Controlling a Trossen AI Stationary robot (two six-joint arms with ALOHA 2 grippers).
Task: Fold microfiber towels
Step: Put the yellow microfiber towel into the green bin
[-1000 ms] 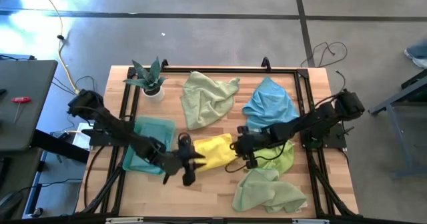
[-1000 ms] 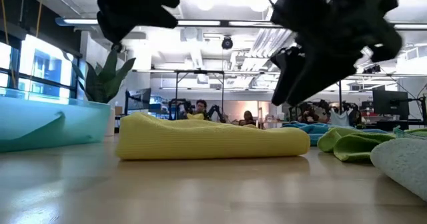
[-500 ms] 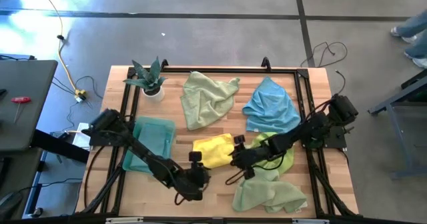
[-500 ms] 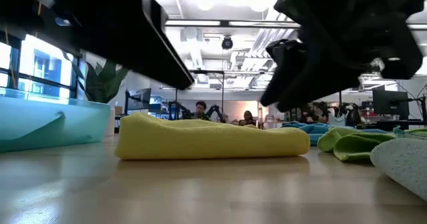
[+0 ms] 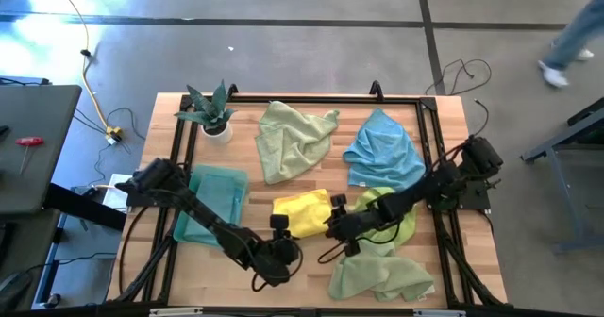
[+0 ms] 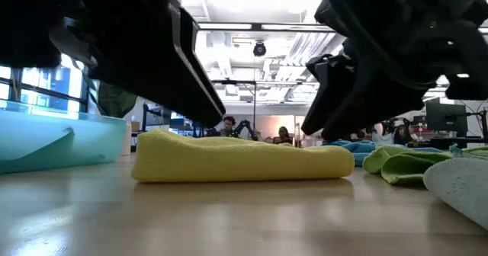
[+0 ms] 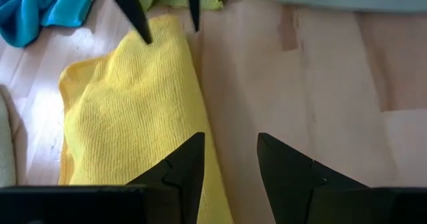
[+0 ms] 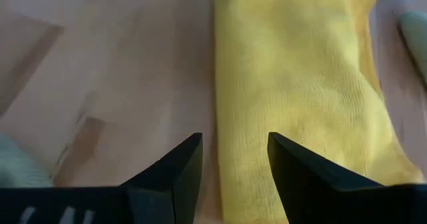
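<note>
Wood planks of the table [image 5: 311, 260] lie under both my pincers, and between them rests the bright yellow microfiber towel [image 5: 304, 212], folded into a thick soft rectangle near the table's front middle. My left gripper [image 5: 279, 225] hangs just above the table at the yellow towel's near-left edge; through my left wrist camera I see my two dark fingers [image 7: 179, 165] parted with a clear gap between them, nothing in it, one tip over the towel's border and the other over bare wood. My right gripper [image 5: 337, 204] sits at the towel's opposite side, low over it; in my right wrist camera its fingers [image 8: 175, 165] also stand apart and hold nothing, straddling the towel's long edge. From table height the yellow towel [image 6: 242, 158] looks like a plump flat roll, my two arms dark masses above either end of it.

A teal plastic bin stands at the left beside my left arm. Other cloths lie around: a pale green one [image 5: 295, 140] crumpled at the back middle, a sky blue one [image 5: 384, 150] bunched at the back right, a brighter green one [image 5: 401, 215] under my right arm, and another pale green towel [image 5: 379, 275] heaped at the front right. A small spiky green potted plant [image 5: 211, 112] stands at the back left corner
</note>
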